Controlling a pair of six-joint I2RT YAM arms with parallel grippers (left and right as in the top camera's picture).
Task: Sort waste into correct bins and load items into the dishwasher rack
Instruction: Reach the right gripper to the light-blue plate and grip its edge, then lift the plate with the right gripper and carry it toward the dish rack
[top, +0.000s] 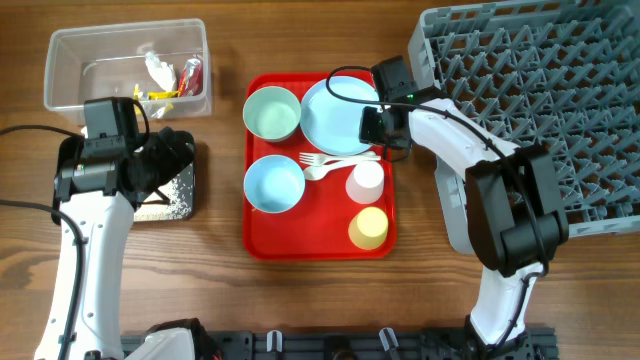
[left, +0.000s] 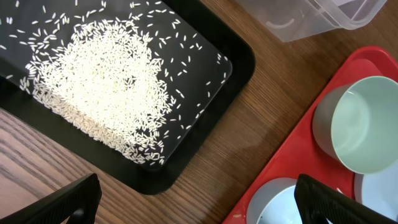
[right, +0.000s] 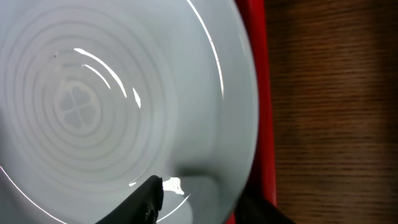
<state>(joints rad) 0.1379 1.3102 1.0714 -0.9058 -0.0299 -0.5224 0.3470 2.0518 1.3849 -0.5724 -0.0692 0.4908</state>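
Observation:
My right gripper (top: 376, 124) (right: 199, 196) straddles the right rim of the pale blue plate (top: 335, 110) (right: 93, 93) on the red tray (top: 320, 246), one finger on top and one under the rim, closing on it. My left gripper (top: 168, 152) (left: 196, 200) is open and empty over the black tray (top: 190, 207) (left: 205, 124) of rice (left: 106, 81). The clear tub (top: 60, 70) holds tissue (top: 157, 68) and wrappers (top: 192, 73). The grey rack (top: 540, 90) stands at the right.
On the red tray are a mint bowl (top: 272, 113) (left: 367, 124), a blue bowl (top: 274, 184) (left: 280, 202), a white fork and spoon (top: 330, 165), a white cup (top: 366, 181) and a yellow cup (top: 368, 227).

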